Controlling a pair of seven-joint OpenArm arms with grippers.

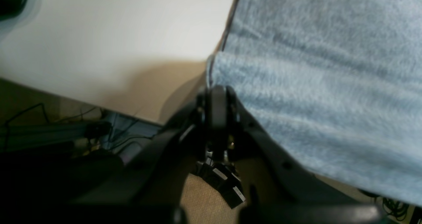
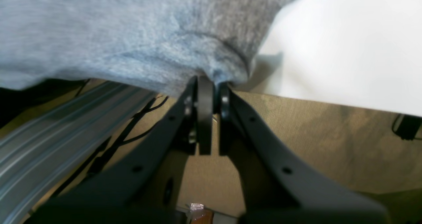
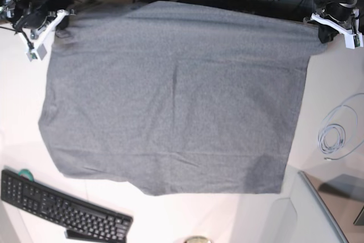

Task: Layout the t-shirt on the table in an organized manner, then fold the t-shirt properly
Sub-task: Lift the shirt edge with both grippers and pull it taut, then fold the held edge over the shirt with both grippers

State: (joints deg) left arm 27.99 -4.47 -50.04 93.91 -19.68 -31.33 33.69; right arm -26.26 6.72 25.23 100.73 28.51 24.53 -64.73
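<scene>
Grey knit t-shirt (image 3: pixel 170 95) spread wide over white table (image 3: pixel 335 78), far edge pulled taut between two arms, near hem lying flat toward black keyboard (image 3: pixel 62 209). A few soft creases across the middle; near-left corner slightly rounded, right side running straight down to a squared corner. Far edge hanging just past the table's rim, over cables and dark gear behind.

Left gripper (image 1: pixel 216 92) clamped tight on the t-shirt (image 1: pixel 323 85) at a corner seam, jaws pressed together with only fabric between, cloth stretching away to the right of the wrist view and white table (image 1: pixel 115 46) to the left. Tan floor and dark cables visible below the table edge. In the base view, same gripper (image 3: pixel 325 31) at the far right corner of the garment, white bracket beside it.

Right gripper (image 2: pixel 211 85) likewise closed hard on a bunched fold of the t-shirt (image 2: pixel 132 36), fabric gathered into a small pucker right at the fingertips. White table (image 2: pixel 346 52) off to the right, aluminium rail (image 2: pixel 66 125) and tan floor beneath. In the base view, this gripper (image 3: pixel 61 18) at the far left corner, partly hidden among black cables.

Coiled pale cable (image 3: pixel 335 135) resting on the table just right of the shirt, apart from it.
</scene>
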